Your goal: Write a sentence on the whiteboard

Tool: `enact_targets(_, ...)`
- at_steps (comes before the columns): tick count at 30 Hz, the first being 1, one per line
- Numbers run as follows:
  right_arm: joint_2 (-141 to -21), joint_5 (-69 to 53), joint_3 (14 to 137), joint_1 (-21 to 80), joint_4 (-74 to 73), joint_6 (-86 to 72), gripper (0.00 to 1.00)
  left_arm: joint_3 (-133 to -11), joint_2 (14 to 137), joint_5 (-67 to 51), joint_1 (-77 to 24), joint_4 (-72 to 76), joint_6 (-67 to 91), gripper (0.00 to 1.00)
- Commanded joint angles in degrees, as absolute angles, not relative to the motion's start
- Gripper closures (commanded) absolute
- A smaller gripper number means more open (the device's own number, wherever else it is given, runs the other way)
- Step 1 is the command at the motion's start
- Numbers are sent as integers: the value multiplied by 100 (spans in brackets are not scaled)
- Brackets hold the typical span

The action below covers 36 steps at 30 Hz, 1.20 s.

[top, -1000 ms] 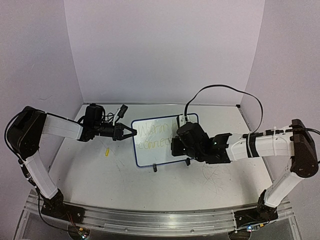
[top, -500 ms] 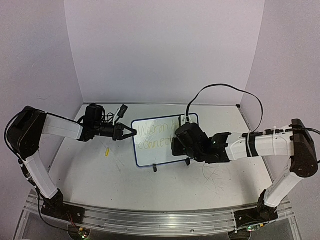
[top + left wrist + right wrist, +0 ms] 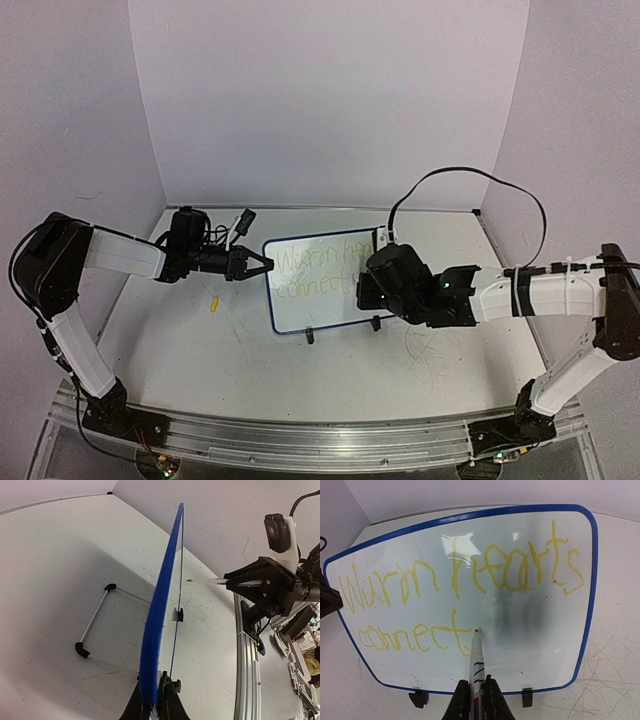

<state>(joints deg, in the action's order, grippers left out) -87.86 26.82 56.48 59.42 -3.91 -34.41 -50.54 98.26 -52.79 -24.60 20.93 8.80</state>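
A small whiteboard (image 3: pixel 322 312) with a dark-blue frame stands upright on two black feet (image 3: pixel 418 698) in the middle of a scuffed white table (image 3: pixel 240 360). The left claw (image 3: pixel 262 265) is clamped on the board's left edge; in the left wrist view its fingers pinch the blue frame and steady it. The right claw (image 3: pixel 474 692) is closed around a marker (image 3: pixel 476 660), which points at the board's face.

The sentence (image 3: pixel 456 575) is in yellow-green strokes on two lines. The top line reads "Warm hearts" and the lower line reads "connect". The marker tip sits at the right end of the crossbar of the final "t". Whether it touches the surface or hangs just off it cannot be told.

The step in hand looks like the very end of the writing, with the last letter complete or nearly so. The next move likely calls for drawing the tip straight back from the board so the wet ink is not smeared, with the left claw holding the frame firm.

The marker barrel carries dark print, too small to read. No other label shows.
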Motion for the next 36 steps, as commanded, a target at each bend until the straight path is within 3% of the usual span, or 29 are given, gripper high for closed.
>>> enact_targets(1,-8756,2464,5503,5906,-423,-3628,100,-5133,9980,-4312,-2488,1819,444,100)
enact_targets(29,-9199,3086,5699,5898,-426,-3863,100,-5141,9991,-4342,-2487,1803,448,100)
enact_targets(36,-8139,2452,5451,6017,-452,-3591,100,-5142,9981,-4299,-2487,1802,481,99)
